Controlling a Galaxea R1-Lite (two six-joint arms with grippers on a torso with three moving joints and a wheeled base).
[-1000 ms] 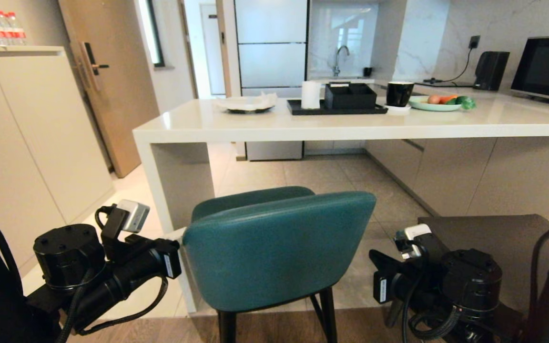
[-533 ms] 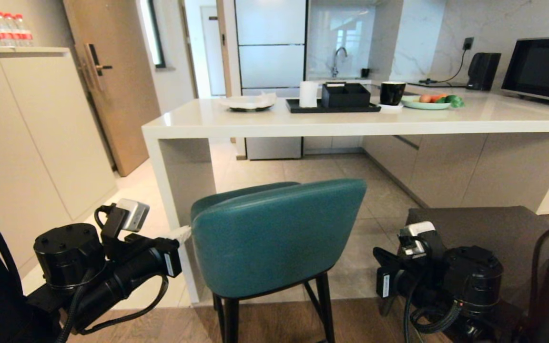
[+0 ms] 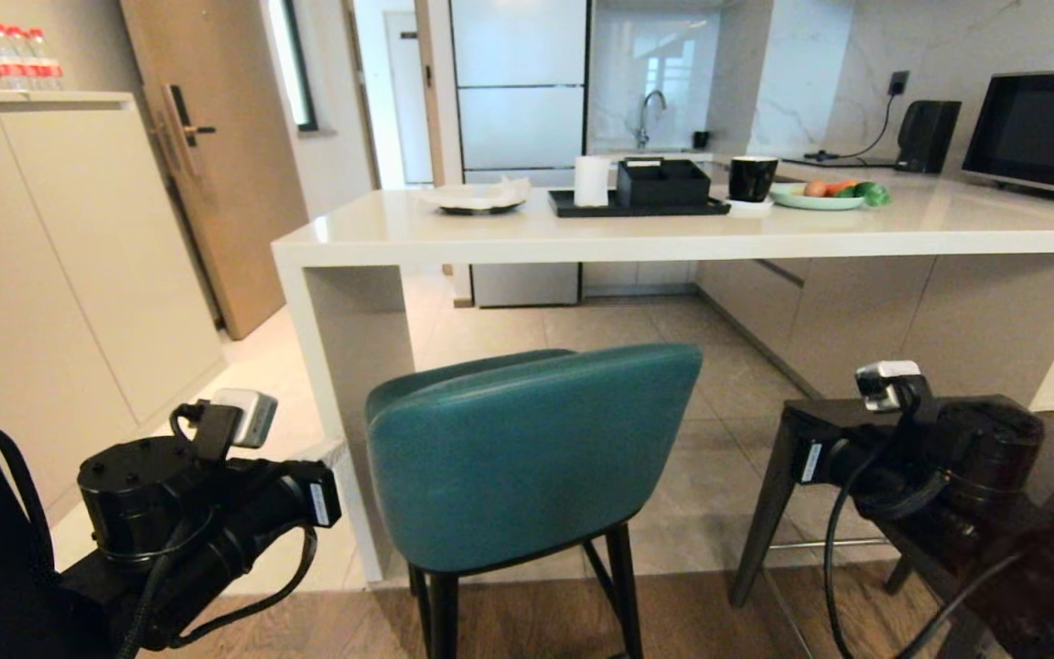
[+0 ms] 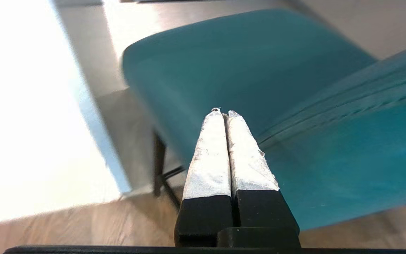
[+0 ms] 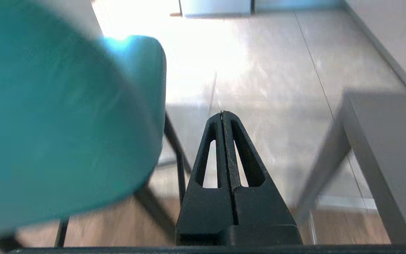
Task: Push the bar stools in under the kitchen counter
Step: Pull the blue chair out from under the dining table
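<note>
Two bar stools stand before the kitchen surface [image 3: 673, 243]: the teal stool [image 3: 527, 458] at its left end beside the slab leg, seat only partly under the top, the dark-grey stool [image 3: 820, 430] to the right. The left pincer [image 4: 223, 114] is closed and empty at the teal back's left edge. The right pincer [image 5: 223, 114], closed and empty, points between the stools.
</note>
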